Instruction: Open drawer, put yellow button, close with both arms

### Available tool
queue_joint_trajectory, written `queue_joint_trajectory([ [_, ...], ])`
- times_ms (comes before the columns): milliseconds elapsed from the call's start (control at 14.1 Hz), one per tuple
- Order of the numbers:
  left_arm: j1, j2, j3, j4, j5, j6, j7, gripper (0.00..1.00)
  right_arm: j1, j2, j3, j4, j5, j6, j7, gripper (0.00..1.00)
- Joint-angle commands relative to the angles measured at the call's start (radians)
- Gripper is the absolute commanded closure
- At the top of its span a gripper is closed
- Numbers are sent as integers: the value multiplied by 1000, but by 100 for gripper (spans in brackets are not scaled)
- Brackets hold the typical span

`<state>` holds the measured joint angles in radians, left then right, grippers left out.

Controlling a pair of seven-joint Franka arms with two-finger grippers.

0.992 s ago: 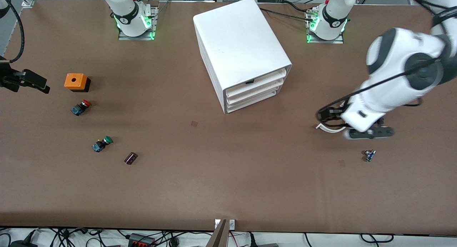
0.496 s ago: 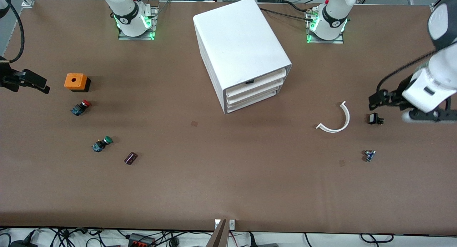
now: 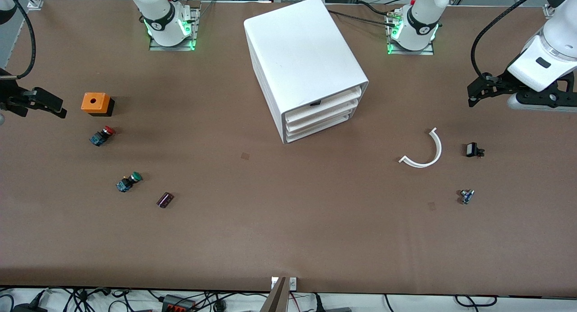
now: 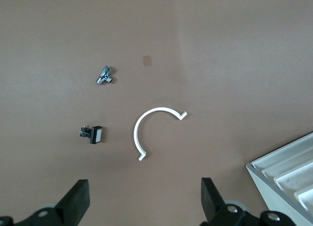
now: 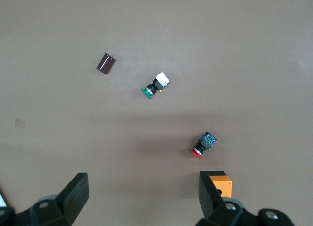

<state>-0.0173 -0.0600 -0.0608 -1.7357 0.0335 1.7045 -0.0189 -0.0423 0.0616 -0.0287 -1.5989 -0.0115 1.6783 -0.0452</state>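
The white cabinet stands mid-table near the bases. Its highest drawer sits pushed in, level with the two below. A corner of the cabinet shows in the left wrist view. No yellow button is in view. My left gripper hangs open and empty above the left arm's end of the table; its fingers stand wide apart, as the left wrist view shows. My right gripper waits open and empty at the right arm's end, beside an orange box, and it shows in the right wrist view.
At the right arm's end lie a red-capped button, a green-capped button and a dark cylinder. At the left arm's end lie a white curved strip, a small black part and a small blue part.
My left arm has swung up and away from over the white curved strip toward the table's end, uncovering the strip and the black part. The right arm has hardly moved.
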Motion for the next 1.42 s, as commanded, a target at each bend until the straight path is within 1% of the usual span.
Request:
queue_joint_trajectory([
  [0,-1,0,13,-4,-18,8,37,0,-24,-22,21,-13,-8,0,-13,0],
  [425,-1,2,9,-1,-18,-23,37,0,-24,-43,18,-27,-5,-22,4,0],
  [496,-1,2,9,-1,-18,-23,37,0,-22,-51,18,-44,-5,-14,4,0],
  [638,-1,2,9,-1,-18,-23,37,0,-21,-97,18,-119,-7,40,5,0],
  [709,-1,2,6,-1,-18,-23,37,0,-21,-107,18,-134,-7,46,10,0],
  [1346,-3,3,3,18,-18,-46,37,0,-21,-95,23,-121,-2,37,11,0],
])
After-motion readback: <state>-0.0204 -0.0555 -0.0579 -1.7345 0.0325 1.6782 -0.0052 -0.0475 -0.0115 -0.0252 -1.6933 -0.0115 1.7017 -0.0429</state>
